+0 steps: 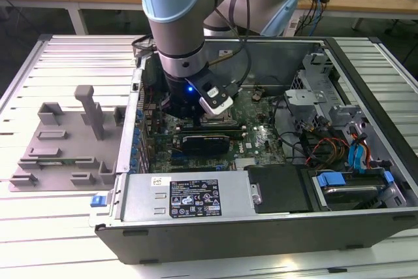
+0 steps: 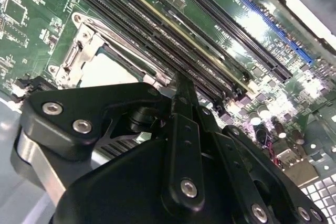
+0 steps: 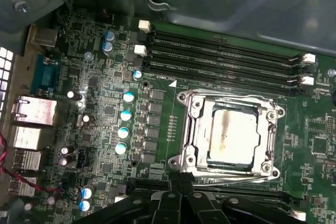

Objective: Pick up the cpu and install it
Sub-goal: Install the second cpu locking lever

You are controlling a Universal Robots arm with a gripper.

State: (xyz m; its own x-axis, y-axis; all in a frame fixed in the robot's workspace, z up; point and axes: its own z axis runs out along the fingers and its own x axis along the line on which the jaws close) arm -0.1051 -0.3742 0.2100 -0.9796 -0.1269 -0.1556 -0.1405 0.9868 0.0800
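You see the cpu (image 3: 231, 132) seated in the motherboard socket (image 3: 191, 135) under its metal frame, gripper (image 2: 181, 90) poised just beside it, fingers (image 2: 182, 129) closed together, holding nothing.

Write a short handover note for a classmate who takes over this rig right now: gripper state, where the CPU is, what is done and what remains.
Gripper: low inside the open computer case, just above the motherboard beside the socket; holds nothing visible; shut.
CPU: sits flat in the socket, inside the metal retention frame, in both wrist views.
Done: CPU picked and placed in the socket.
Left: whether the frame is latched cannot be told; check it.
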